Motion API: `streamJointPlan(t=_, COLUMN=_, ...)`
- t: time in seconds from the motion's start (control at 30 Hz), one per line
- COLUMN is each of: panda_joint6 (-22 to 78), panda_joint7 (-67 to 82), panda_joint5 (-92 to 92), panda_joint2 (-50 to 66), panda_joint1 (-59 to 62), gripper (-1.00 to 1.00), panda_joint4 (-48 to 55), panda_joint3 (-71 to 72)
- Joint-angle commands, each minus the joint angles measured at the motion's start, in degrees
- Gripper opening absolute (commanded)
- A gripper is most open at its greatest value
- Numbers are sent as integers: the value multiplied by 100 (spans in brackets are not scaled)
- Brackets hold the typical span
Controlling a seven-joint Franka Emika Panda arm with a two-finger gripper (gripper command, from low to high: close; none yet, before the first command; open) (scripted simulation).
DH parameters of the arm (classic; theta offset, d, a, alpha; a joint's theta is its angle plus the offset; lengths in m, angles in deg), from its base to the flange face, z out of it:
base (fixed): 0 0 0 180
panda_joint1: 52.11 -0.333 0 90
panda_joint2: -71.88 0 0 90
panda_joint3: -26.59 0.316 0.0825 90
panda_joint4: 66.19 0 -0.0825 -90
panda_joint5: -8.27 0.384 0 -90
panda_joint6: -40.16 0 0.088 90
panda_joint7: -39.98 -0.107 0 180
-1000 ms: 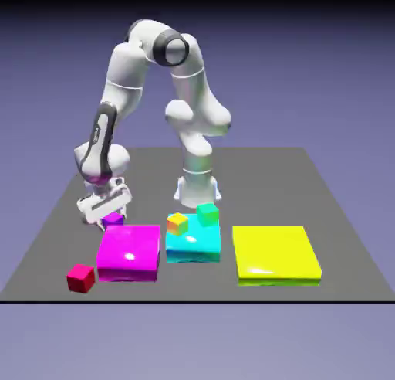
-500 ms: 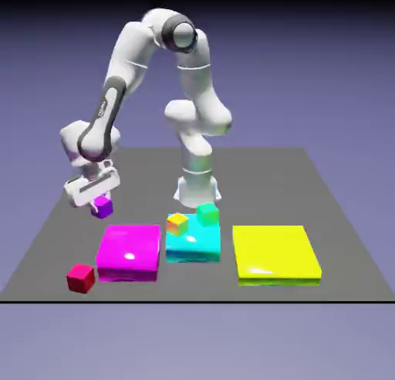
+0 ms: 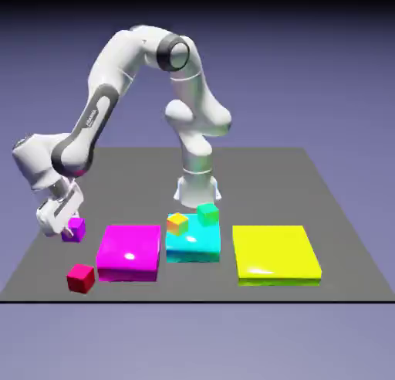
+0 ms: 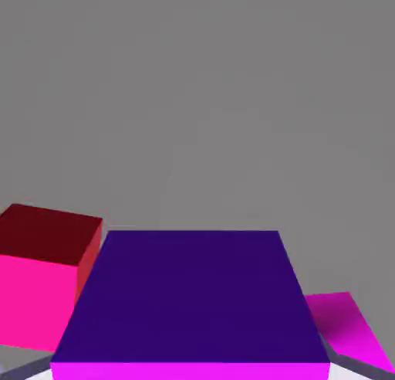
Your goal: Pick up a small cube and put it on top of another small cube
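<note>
Even, soft rendered light; glossy glare on magenta block (image 3: 129,252); sharp throughout.

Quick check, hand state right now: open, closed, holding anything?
Hand: closed on the purple cube, held clear of the table.

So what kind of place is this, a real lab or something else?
Most likely a rendered simulation, not a real lab: a flat grey table before a plain blue-violet backdrop, glossy colour blocks like the yellow slab, and a white arm whose tool holds a small purple cube.
</note>
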Motion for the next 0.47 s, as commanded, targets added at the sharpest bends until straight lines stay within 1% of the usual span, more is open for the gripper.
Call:
streamJointPlan(t=0.0, panda_joint6=114, panda_joint7=-17, panda_joint5=-93, panda_joint2=99, panda_joint1=20, gripper=-100, panda_joint4=208, panda_joint3=105)
streamJointPlan(t=0.13, panda_joint6=556, panda_joint7=-48, panda_joint5=-393, panda_joint2=495, panda_joint1=100, gripper=-100, panda_joint4=1039, panda_joint3=524)
streamJointPlan(t=0.2, panda_joint6=589, panda_joint7=-50, panda_joint5=-416, panda_joint2=525, panda_joint1=105, gripper=-100, panda_joint4=1101, panda_joint3=555)
streamJointPlan(t=0.3, panda_joint6=-158, panda_joint7=93, panda_joint5=-242, panda_joint2=972, panda_joint1=51, gripper=-100, panda_joint4=799, panda_joint3=668)
streamJointPlan(t=0.33, panda_joint6=-212, panda_joint7=103, panda_joint5=-229, panda_joint2=1005, panda_joint1=47, gripper=-100, panda_joint4=778, panda_joint3=676)
streamJointPlan(t=0.37, panda_joint6=-212, panda_joint7=103, panda_joint5=-229, panda_joint2=1005, panda_joint1=47, gripper=100, panda_joint4=778, panda_joint3=676)
streamJointPlan(t=0.4, panda_joint6=-212, panda_joint7=103, panda_joint5=-229, panda_joint2=1005, panda_joint1=47, gripper=100, panda_joint4=778, panda_joint3=676)
streamJointPlan(t=0.43, panda_joint6=37, panda_joint7=56, panda_joint5=-287, panda_joint2=856, panda_joint1=65, gripper=100, panda_joint4=878, panda_joint3=639)
